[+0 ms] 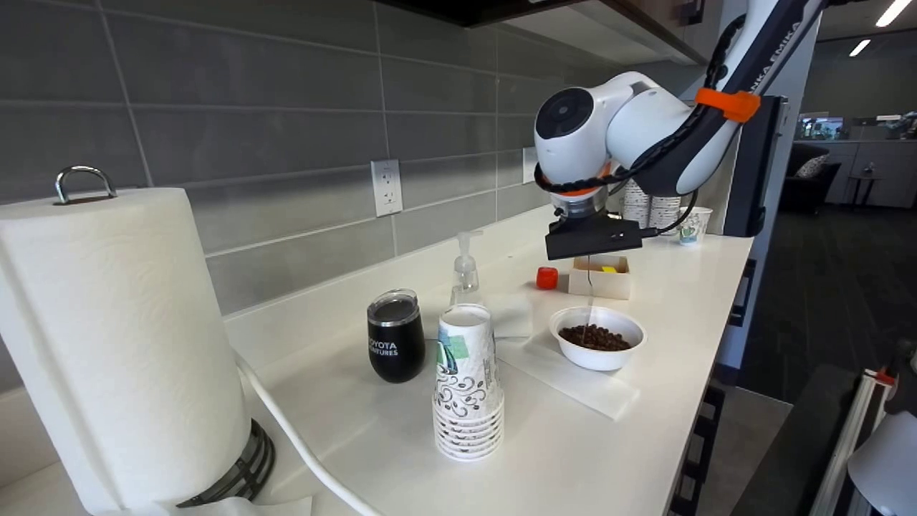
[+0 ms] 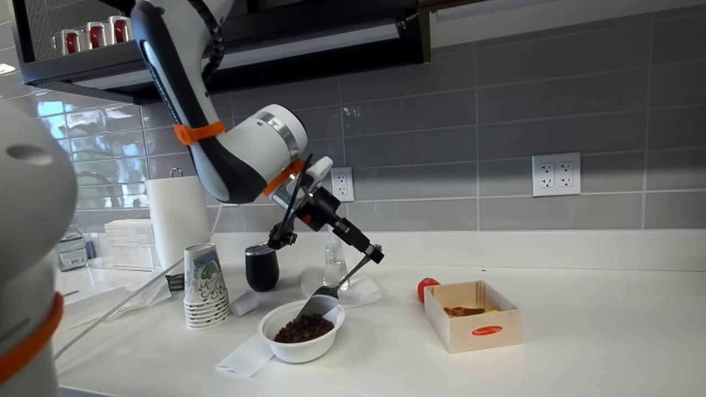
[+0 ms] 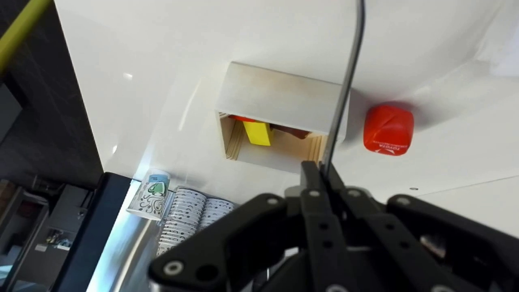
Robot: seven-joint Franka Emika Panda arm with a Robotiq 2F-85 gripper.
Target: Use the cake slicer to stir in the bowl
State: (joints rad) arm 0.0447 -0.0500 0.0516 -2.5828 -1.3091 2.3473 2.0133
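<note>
stirring seems the step in hand. from the left in an exterior view, a stack of paper cups comes first, then a black tumbler; a bowl that skids far that way could topple the cups. next, a white napkin reaches the foot of the white bowl; whether it runs underneath i can't tell, but loose paper there might let the bowl slide. nothing steadies the bowl, so a press against its wall could tip it, and a quick sweep would likely flick dark brown beans over the rim. the cake slicer leans up rightward out of the bowl, its lower end hidden among the beans. the jaws are clenched on its slim handle near the end, so sideways load may twist it. farther right, a red item and a wooden box stand on the surface, well apart from the slicer.
</note>
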